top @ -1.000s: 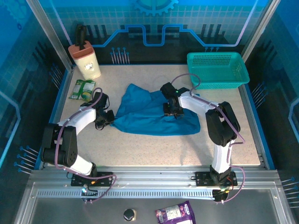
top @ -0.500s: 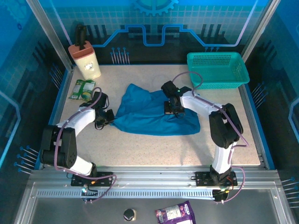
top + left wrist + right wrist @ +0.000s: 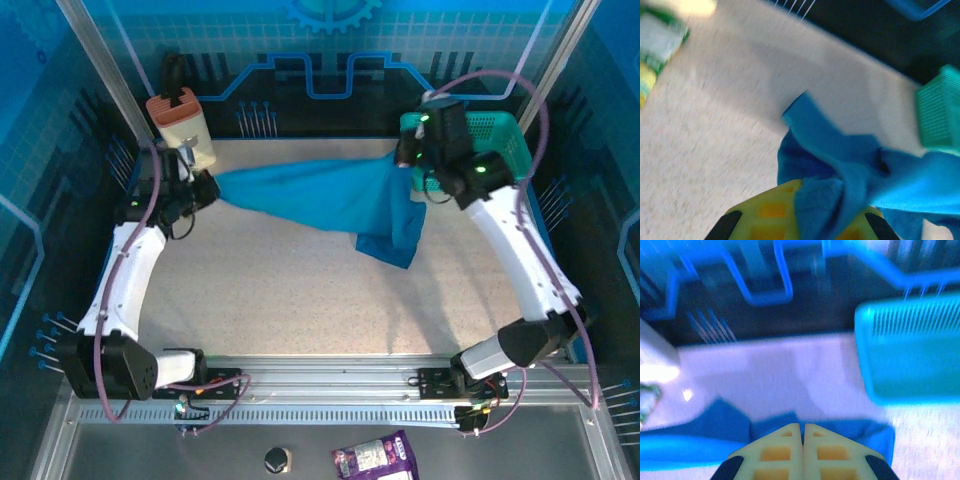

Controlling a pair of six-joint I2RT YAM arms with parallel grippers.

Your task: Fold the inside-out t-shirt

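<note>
Left fingers (image 3: 765, 215) and right fingers (image 3: 785, 450) clamp the t-shirt (image 3: 310, 195) taut above the speckled table (image 3: 300, 290), blue panels (image 3: 330, 40) behind

Table (image 3: 300, 300): speckled beige top, blue edging. Teal mesh basket (image 3: 505, 150) stands at far right corner. Cream jar (image 3: 178, 112) with dark handle stands at far left corner. Green-and-white packet (image 3: 655, 37) lies beside it, blurred. Low end of t-shirt (image 3: 320, 195): contact with top undeterminable.
</note>
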